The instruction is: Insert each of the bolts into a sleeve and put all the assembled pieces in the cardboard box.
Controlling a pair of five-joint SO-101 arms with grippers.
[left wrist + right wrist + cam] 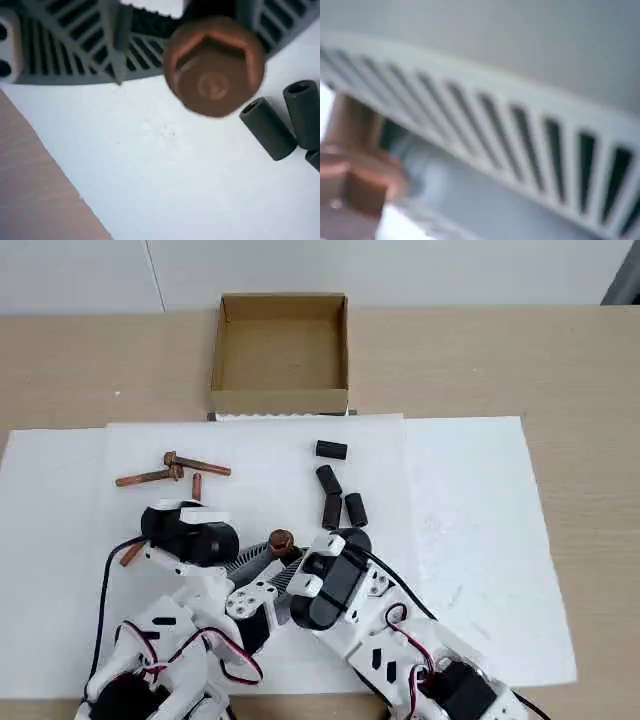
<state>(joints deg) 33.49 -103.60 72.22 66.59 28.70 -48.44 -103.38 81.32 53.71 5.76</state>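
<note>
Held bolt: We see a copper-coloured metal bolt with a hexagonal head [212, 65], head-on to the left wrist camera. It sits over the white paper sheet [480, 500], between the two arms at the near middle of the table.
Left gripper: The left gripper [268, 565] has its ribbed grey fingers [60, 40] closed narrowly on this bolt just behind the head.
Right gripper: The right gripper [340, 550] is just beside the bolt. We cannot tell its state. A dark piece at its tip may be a sleeve, but the view is too poor to say.
Handling of the bolt: We judge it small, light and stiff, with smooth metal that could twist or slip in a pinch. The best hold is close under the head, leaving the shank free to enter a bore.
Sleeves: Short black tubular sleeves [355, 508] lie loose on the paper just beyond the right gripper, with one more [331, 450] nearer the box.
Handling of the sleeves: They look light and rigid and would roll easily. We would grip one across its side at mid-length, keeping both open ends clear.
Loose bolts: More copper bolts [172, 472] lie in a small cluster well to the left, and another [130, 555] lies beside the left arm.
Box: The open brown cardboard box [280, 400] stands past the paper's far edge on the light wooden table [500, 360], with nothing assembled in it.
</note>
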